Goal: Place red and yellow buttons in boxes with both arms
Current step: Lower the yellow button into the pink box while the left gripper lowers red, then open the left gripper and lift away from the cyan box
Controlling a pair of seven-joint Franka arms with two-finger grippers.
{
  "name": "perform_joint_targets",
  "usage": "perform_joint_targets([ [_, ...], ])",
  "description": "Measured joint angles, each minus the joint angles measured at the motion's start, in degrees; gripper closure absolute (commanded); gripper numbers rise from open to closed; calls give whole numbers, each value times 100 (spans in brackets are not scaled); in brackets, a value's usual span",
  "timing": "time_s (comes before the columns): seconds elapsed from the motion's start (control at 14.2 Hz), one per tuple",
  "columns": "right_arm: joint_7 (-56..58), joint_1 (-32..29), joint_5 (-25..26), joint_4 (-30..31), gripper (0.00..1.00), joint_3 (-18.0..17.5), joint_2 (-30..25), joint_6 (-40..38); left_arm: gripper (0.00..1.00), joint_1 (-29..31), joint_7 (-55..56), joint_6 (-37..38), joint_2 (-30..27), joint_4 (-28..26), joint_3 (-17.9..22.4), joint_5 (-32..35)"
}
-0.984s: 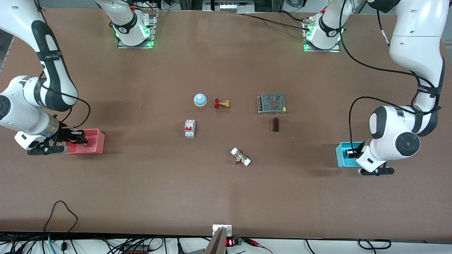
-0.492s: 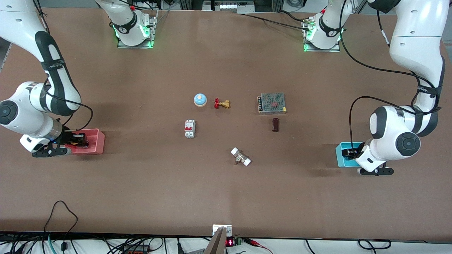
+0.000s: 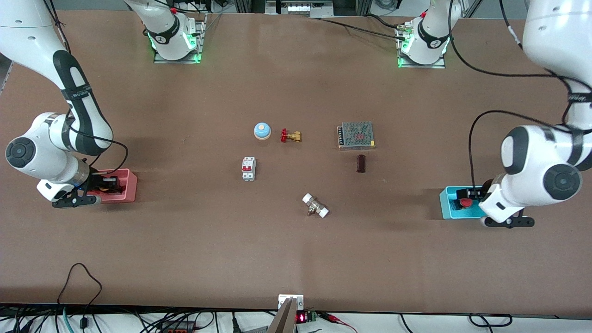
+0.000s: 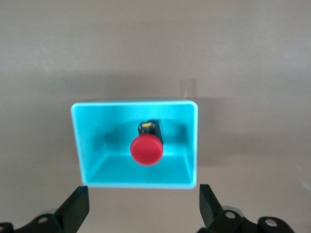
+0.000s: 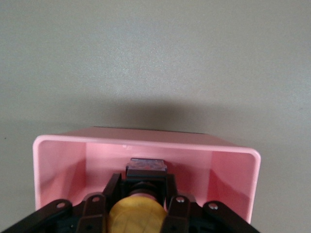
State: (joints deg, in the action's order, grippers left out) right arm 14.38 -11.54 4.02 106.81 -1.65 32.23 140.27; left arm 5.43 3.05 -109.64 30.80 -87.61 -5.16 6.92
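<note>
A: How far is the task?

B: The red button (image 4: 146,150) lies alone in the cyan box (image 4: 82,160); the left gripper (image 4: 141,213) hangs above it with fingers spread. That half looks done.

A: And the yellow button (image 5: 135,213)?

B: The right gripper (image 5: 141,201) pinches it inside the pink box (image 5: 233,179); release is left. Both caps point up toward the wrist cameras, long axis roughly upright.

The red button (image 4: 146,150) sits cap-up inside the cyan bin (image 4: 87,160). The yellow button (image 5: 137,215) hangs within the pink bin (image 5: 58,160), pinched by the right gripper (image 5: 138,206).
</note>
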Motion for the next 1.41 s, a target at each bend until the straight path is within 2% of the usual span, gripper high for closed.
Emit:
perform_joint_targets([
  [0.07, 0, 0, 0, 0, 28, 0, 0, 2, 0, -2, 0, 360, -142, 188, -86, 0],
  [0.21, 1, 0, 1, -1, 2, 0, -1, 4, 0, -5, 4, 1140, -375, 614, -341, -1],
  [0.28, 2, 0, 1, -3, 0, 0, -1, 5, 0, -9, 9, 1405, -491, 759, -508, -1],
  [0.42, 2, 0, 1, -8, 0, 0, -8, 7, 0, -28, 28, 1617, -760, 848, -780, 0],
  [0.63, 3, 3, 1, -44, 0, -2, -75, -12, 0, -28, 24, 1916, -1288, 816, -983, 0],
  [0.84, 2, 30, 0, -112, 0, -32, -399, -564, 0, -10, 21, 2154, -1876, 738, -1021, -2],
  [0.98, -15, 117, -3, -190, 0, -73, -847, -1223, 0, -4, 21, 2128, -2114, 659, -874, -159],
  [1.12, -167, 323, -14, -264, 0, -108, -1395, -1898, 0, -113, 11, 1823, -2347, 438, -463, -584],
  [1.27, -620, 548, -17, -449, 0, -269, -1892, -2628, 0, -266, 0, 1308, -2698, -81, -21, -866],
  [1.41, -1063, 703, -17, -787, 0, -501, -2189, -3325, 0, -307, -1, 1109, -2983, -553, 140, -892],
])
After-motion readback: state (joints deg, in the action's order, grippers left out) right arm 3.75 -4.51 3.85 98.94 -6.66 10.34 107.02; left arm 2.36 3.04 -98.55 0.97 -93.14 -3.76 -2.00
